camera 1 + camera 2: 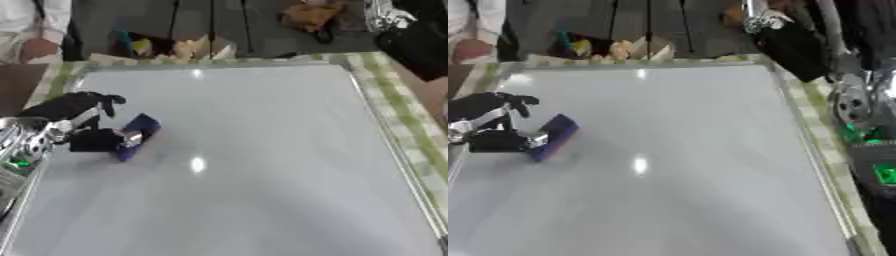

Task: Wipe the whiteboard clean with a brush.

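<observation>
Left hand (94,139) open at the blue brush (136,136), which lies flat on the whiteboard (262,165) near its left edge; no marks visible anywhere on the board, so wiping looks mostly done; right hand (794,42) idle past the far right corner, fingers unclear.

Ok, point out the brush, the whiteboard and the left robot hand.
brush (136,136): left eye view, on its blue body.
whiteboard (262,150): left eye view, on a bare part of its white surface.
left robot hand (94,140): left eye view, on the black palm behind the brush.
</observation>
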You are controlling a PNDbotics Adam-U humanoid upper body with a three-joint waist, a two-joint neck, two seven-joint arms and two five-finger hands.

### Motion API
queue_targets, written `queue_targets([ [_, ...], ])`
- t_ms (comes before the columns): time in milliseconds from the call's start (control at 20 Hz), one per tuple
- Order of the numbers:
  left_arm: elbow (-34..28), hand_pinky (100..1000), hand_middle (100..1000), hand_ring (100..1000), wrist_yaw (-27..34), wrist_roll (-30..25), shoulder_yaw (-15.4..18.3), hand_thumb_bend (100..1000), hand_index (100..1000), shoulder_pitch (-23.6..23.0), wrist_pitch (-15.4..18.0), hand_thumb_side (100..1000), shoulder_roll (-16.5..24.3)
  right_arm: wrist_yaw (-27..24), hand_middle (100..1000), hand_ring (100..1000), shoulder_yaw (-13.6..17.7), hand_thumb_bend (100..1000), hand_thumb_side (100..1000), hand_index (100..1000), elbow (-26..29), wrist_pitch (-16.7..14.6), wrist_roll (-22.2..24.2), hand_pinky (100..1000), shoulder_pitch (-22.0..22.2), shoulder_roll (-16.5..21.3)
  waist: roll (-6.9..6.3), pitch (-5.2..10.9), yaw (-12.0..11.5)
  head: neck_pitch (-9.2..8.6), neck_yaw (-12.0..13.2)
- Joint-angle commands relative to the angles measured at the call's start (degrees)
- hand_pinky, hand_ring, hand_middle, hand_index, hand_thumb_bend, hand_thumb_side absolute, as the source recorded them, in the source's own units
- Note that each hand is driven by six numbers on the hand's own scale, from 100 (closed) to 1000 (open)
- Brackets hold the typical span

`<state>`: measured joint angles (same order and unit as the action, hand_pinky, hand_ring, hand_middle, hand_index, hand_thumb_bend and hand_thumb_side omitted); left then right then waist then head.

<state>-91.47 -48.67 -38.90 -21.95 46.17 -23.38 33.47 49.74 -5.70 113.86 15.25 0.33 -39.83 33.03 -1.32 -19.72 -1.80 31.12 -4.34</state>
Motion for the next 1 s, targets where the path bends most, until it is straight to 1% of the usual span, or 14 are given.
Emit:
queue_targets([
  [50,1.6,653,749,649,-0.8,-0.3,0.0,495,972,1.4,-0.1,945,-0.3,-0.7,858,892,0.3,100,1000,844,0.7,0.0,0.0,811,-0.7,0.7,-0.05,1.15,0.1,-0.14,0.3],
  [250,4.2,653,771,666,-1.8,-0.2,-0.4,478,969,1.8,0.4,934,-1.3,-1.0,856,891,0.3,100,1000,845,0.7,0.1,0.0,812,-0.6,0.6,-0.08,1.08,0.2,-0.18,0.6],
  [550,7.8,639,755,656,-3.4,0.9,-0.2,464,930,2.5,0.6,928,-2.8,-1.5,855,890,0.2,100,1000,845,0.7,0.2,-0.1,812,-0.5,0.6,-0.19,0.96,0.3,-0.16,0.9],
  [700,9.5,634,752,652,-4.0,1.3,0.0,457,925,2.9,0.6,931,-3.4,-1.6,854,889,0.1,100,1000,845,0.7,0.3,-0.2,813,-0.5,0.5,-0.28,0.93,0.4,-0.35,1.0],
  [1000,12.7,547,738,639,-6.9,3.1,0.3,409,920,3.6,0.8,932,-4.6,-2.0,851,887,-0.2,100,1000,844,0.7,0.3,-0.1,813,-0.3,0.5,-0.36,0.82,0.6,-0.48,1.4],
])
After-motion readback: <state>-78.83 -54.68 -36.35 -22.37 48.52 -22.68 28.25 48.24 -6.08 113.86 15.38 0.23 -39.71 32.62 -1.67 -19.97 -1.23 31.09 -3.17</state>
